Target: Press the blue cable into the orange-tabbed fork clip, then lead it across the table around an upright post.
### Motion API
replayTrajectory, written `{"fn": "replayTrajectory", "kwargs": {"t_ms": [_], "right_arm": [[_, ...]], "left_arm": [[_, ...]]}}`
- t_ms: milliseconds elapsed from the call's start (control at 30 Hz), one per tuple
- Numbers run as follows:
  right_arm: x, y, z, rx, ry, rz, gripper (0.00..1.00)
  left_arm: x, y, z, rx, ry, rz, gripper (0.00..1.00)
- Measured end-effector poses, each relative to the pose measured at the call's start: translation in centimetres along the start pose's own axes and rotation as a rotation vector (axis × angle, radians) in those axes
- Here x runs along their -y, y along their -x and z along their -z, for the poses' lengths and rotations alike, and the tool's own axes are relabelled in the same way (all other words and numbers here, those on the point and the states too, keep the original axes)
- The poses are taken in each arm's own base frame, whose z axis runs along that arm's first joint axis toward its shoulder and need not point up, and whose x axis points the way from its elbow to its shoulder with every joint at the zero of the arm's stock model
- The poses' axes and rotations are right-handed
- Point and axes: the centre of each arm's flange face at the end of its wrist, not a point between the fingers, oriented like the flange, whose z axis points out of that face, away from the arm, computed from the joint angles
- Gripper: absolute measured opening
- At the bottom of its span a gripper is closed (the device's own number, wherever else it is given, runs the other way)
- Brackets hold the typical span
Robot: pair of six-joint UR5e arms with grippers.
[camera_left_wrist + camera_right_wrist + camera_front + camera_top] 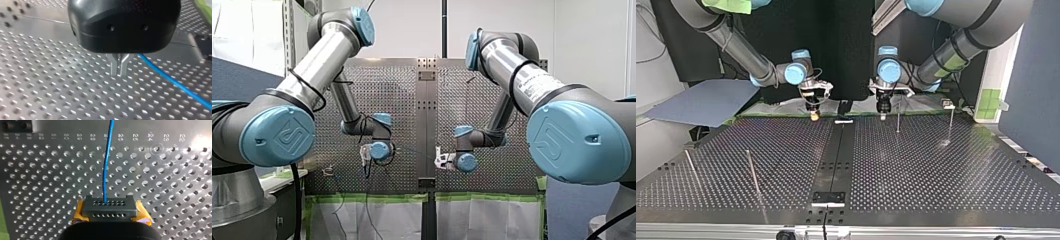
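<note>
The blue cable runs straight ahead from my right gripper, which is shut on its end between yellow pads. In the left wrist view the blue cable passes close beside the metal fingers of my left gripper. Those fingers are nearly shut, and nothing shows between the tips. In the top view my left gripper and my right gripper hang over the table's far edge. A small clip sits at the far right there. A thin upright post stands beside my left gripper.
More upright posts stand on the perforated table: one at the top view's right and two at its near left. A black centre strip divides the table. A grey sheet lies off its far left corner.
</note>
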Motion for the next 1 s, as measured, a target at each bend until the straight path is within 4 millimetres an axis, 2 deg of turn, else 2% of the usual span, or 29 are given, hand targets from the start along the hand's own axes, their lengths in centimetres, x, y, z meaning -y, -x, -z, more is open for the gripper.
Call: {"fn": "replayTrajectory", "kwargs": {"t_ms": [200,533,800,1000], "right_arm": [[-0.1,-3.0,-0.5,-0.009,0.006,0.007,0.01],[-0.1,-8.2,0.2,-0.011,0.005,0.003,0.01],[0.2,-13.2,0.6,-0.066,0.0,-0.002,0.01],[0.5,-16.9,1.1,-0.116,-0.007,-0.005,0.01]], "left_arm": [[1.0,2.8,0.3,0.026,-0.024,0.043,0.0],[2.4,6.9,1.4,0.034,-0.055,0.064,0.0],[4.4,11.1,1.8,0.086,-0.087,0.07,0.0],[6.0,12.8,1.5,0.093,-0.103,0.067,0.0]]}}
